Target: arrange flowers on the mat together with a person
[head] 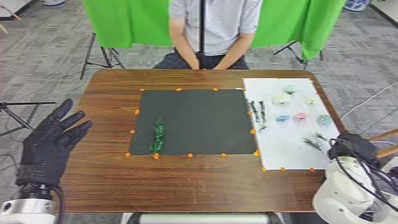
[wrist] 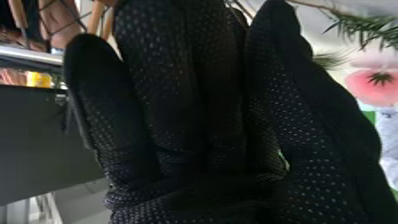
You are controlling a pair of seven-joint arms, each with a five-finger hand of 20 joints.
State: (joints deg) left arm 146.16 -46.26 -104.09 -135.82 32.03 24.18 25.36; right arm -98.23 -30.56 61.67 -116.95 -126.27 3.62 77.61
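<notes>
The robot's right hand [head: 349, 146] is held at the table's right edge, beside the white sheet; in the right wrist view, the fingers of that right hand [wrist: 191, 145] are kept curled and close together. The brown table [head: 200, 187] is partly covered by a black mat [head: 197, 117]; to the mat's right, the white sheet [head: 271, 137] is laid out; at the table's left edge, the left hand [head: 46, 145] is raised with straight, spread fingers. On the mat's near left part, a leafy green stem [head: 159, 136] is placed lengthwise; on the sheet, dark twigs [head: 263, 112] are set along the left side, green sprigs [head: 313, 144] nearer the right hand, and a pink flower [head: 300, 116] between a blue flower [head: 282, 118] and a pale green one; paler blooms [head: 281, 99] are grouped farther off.
</notes>
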